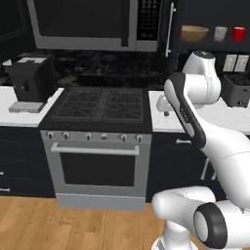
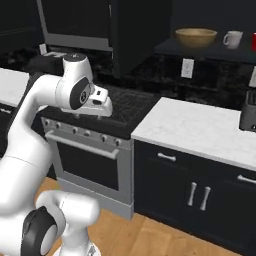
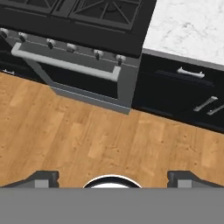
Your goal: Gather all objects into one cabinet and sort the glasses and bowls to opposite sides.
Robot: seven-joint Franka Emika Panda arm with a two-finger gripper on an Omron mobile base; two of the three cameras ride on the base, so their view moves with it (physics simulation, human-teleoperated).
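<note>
The gripper [image 3: 112,177] is hanging wide and empty over the floor. The bowl [image 2: 196,36] and mugs [image 2: 232,39] are sitting in the cabinet [image 2: 210,50], so finding the tumbler likely comes next.

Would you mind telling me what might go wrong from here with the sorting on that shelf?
1. The bowl, white mug and red mug sit close together on the shelf; reaching in could knock one off.
2. The open claw faces the floor, so a wide swing up could clip the cabinet door.

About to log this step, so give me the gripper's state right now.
Gripper: open and empty, fingertips spread wide, pointing down at the wooden floor in front of the oven.
</note>
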